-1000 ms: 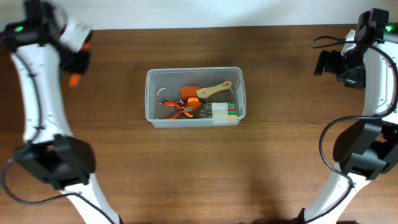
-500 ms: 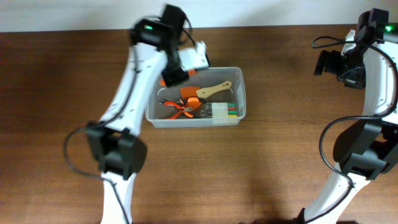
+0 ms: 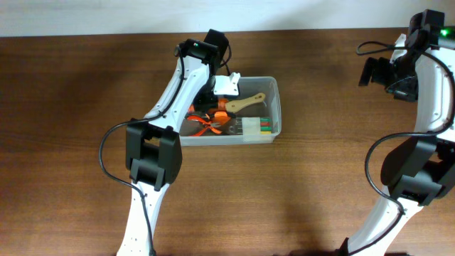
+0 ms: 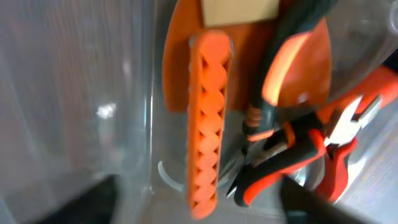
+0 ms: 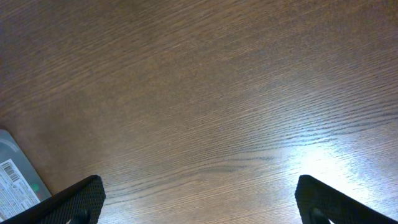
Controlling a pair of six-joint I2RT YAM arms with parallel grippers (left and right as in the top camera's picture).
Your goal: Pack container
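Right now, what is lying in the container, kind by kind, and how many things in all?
Spatula, wooden handle, orange blade: 1
Pliers, orange and black grips: 1
Orange ridged strip: 1
White pack with green and red ends: 1
Tool, black and orange handle: 1
Total in the container: 5

The overhead view was evenly and softly lit, with only faint shadows on the table. The left wrist view was very close and blurred, with a small glint on the container wall. In the right wrist view a bright glare lay on the table at lower right, while the upper left was dimmer.
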